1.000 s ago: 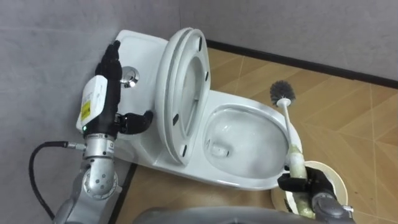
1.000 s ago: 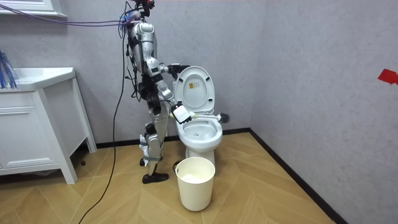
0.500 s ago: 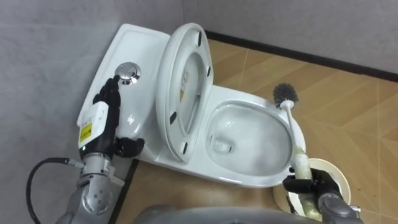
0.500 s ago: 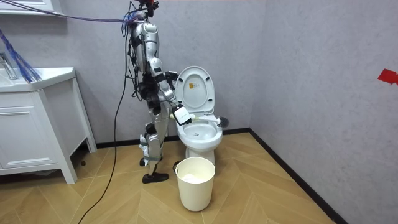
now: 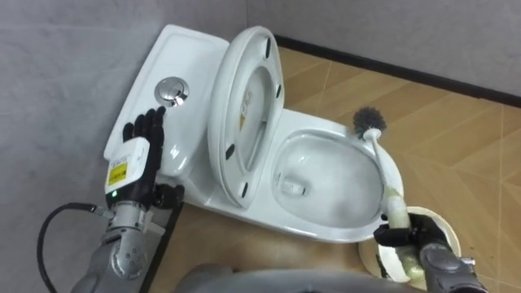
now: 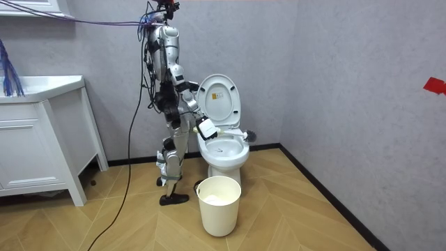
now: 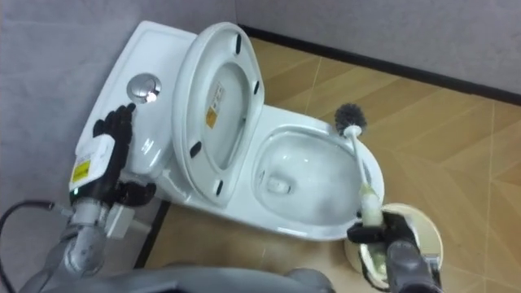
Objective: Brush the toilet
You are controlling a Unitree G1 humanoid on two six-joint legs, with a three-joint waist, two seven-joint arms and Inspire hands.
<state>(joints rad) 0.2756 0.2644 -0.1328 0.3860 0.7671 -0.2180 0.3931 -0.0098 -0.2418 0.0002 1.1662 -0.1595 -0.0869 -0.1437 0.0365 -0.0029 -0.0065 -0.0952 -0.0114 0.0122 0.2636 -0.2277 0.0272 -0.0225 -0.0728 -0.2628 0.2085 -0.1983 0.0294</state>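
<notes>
Robot stands at the toilet's side, a white bucket (image 6: 219,208) on the floor in front.

- Nearest: right hand (image 5: 405,238), fingers curled tight round the low end of the toilet brush (image 5: 396,213). The grip sits far down the handle, likely to keep the hand clear of the bowl.
- Left hand (image 5: 137,156): fingers fairly straight, holding nothing, at the cistern's (image 5: 191,57) near edge, short of the flush button (image 5: 171,91). Probably parked clear.
- Bowl (image 5: 326,183): open, seat and lid (image 5: 244,106) tipped up against the cistern, so access is free.
- Farthest: the brush's bristle head (image 5: 370,120) stands above the far rim, outside the bowl. Scrubbing not yet begun, by my reading; the head must swing down inside.
</notes>
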